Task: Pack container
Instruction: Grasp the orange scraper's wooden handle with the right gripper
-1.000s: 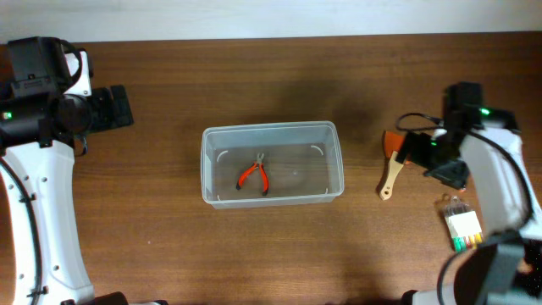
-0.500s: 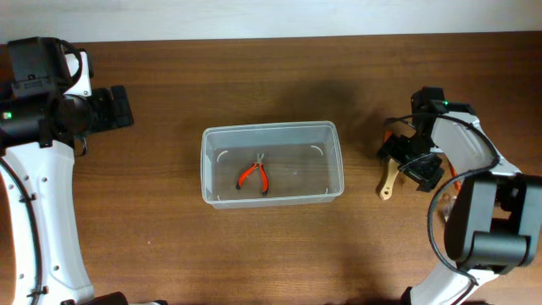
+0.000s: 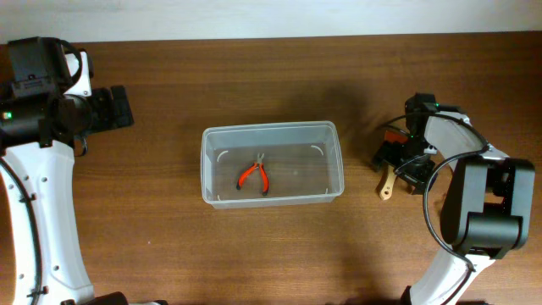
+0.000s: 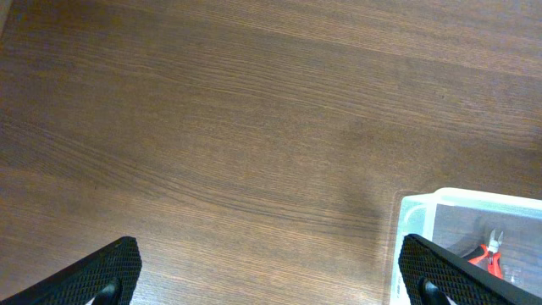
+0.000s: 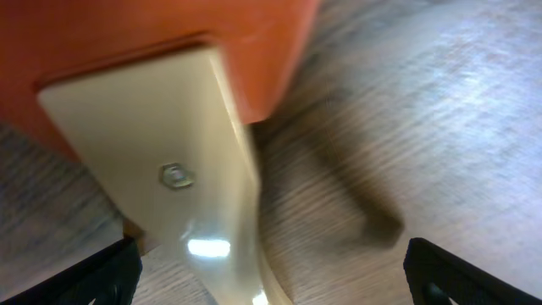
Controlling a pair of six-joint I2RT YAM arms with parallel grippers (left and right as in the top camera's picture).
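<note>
Two grippers: left gripper [image 3: 118,108] is hanging over the left side of the table [image 3: 169,246]; right gripper [image 3: 400,161] is hovering low over a spatula [image 3: 385,190] on the right side.
Overhead alone: the container [image 3: 271,128] is sitting mid-table with its long sides running left to right, and orange-handled pliers [image 3: 252,176] are lying on its floor.
Left wrist alone: the left gripper [image 4: 271,275] is showing its fingertips at the two bottom corners, spread wide and grasping nothing. One corner of the container [image 4: 466,197] is peeking in at lower right, with the pliers [image 4: 489,254] inside.
Right wrist alone: the spatula [image 5: 195,169] is filling the frame, blurred, with an orange blade and a pale riveted handle. The right gripper [image 5: 271,271] is standing released, fingertips wide apart on either side of the handle; whether they are touching it, I cannot tell.
Container against grippers: it is lying between the two, near the right gripper but apart from it, and well apart from the left.
</note>
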